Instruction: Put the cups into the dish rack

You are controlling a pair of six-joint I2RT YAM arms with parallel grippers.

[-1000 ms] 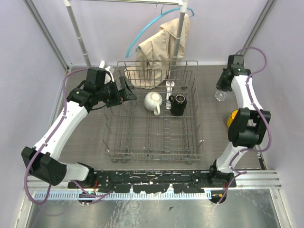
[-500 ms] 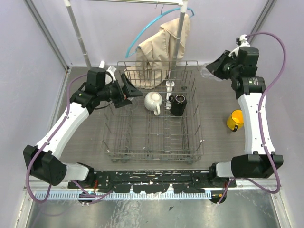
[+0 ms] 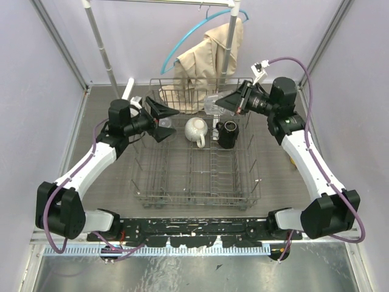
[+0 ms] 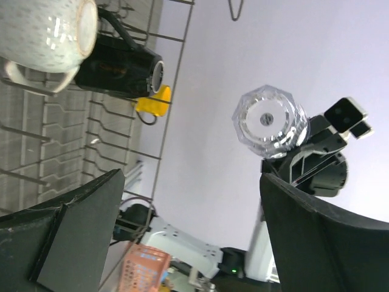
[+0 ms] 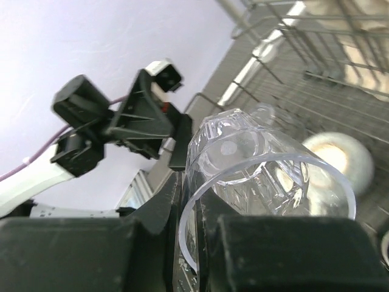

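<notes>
Clear glossy glass tumbler [image 5: 261, 164]; bare metal-wire dish rack [image 3: 194, 192]; glossy speckled white mug [image 4: 42, 27].

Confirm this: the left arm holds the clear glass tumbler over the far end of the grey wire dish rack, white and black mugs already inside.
Wrong arm: the top external view shows the right arm's fingers holding the clear glass tumbler over the far end of the grey wire dish rack; the left fingers are open, empty. The white mug and black mug are inside.

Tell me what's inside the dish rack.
The dish rack holds a white mug and a black mug near the far end. The left gripper hides part of its left side. The right gripper holds a glass tumbler above it.
</notes>
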